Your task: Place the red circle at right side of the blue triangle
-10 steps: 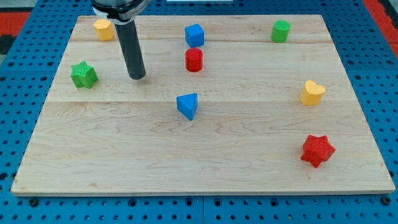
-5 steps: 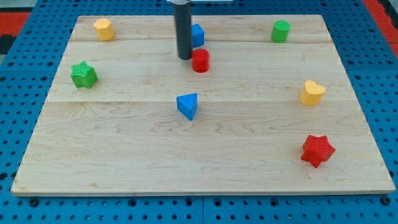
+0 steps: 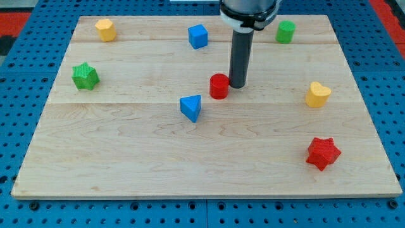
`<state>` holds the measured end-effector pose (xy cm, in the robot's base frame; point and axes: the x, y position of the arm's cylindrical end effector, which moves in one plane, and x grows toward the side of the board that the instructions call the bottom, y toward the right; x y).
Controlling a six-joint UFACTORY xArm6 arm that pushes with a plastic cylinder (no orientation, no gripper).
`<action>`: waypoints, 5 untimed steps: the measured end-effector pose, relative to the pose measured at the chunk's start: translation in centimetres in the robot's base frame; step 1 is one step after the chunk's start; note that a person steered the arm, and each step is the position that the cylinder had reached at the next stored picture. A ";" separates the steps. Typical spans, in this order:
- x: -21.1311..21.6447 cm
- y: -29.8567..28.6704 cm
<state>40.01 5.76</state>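
Note:
The red circle point(image 3: 219, 86) stands on the wooden board near its middle, up and to the right of the blue triangle point(image 3: 190, 107), with a small gap between them. My tip point(image 3: 238, 85) is on the board just to the right of the red circle, touching or almost touching its side. The dark rod rises from there toward the view's top.
A blue cube point(image 3: 198, 36) sits near the top middle, a green cylinder point(image 3: 285, 31) at the top right, a yellow block point(image 3: 105, 29) at the top left. A green star point(image 3: 85, 76) is at the left, a yellow heart point(image 3: 317, 94) at the right, a red star point(image 3: 323, 152) at the lower right.
My tip swept from the board's left to the red circle's left, then on to its right side. The red circle moved down and right, closer to the blue triangle.

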 end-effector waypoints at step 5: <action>3.0 -5.2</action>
